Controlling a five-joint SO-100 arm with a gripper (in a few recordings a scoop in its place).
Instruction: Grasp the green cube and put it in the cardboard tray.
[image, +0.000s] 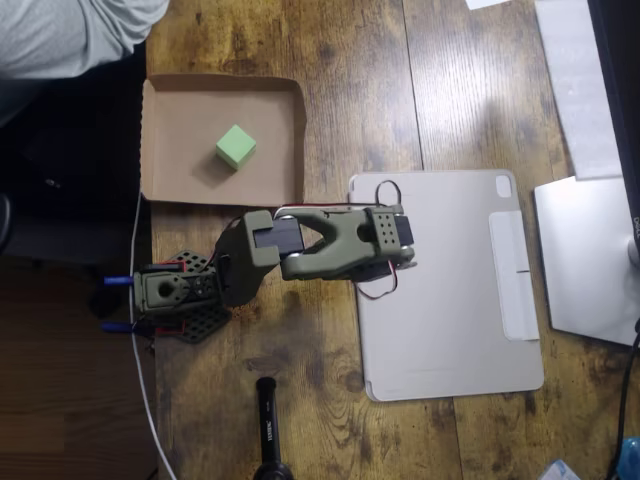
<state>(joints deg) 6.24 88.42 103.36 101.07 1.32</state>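
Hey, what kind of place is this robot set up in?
Probably a home or office desk, not a lab: a wooden table holding a grey tablet cover, a monitor's edge at right, and a small hobby arm beside the cardboard tray with the green cube.

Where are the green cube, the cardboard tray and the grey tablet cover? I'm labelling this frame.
green cube (236, 146), overhead view, centre of its top face.
cardboard tray (180, 168), overhead view, bare floor left of the cube.
grey tablet cover (450, 300), overhead view, middle of its flat surface.
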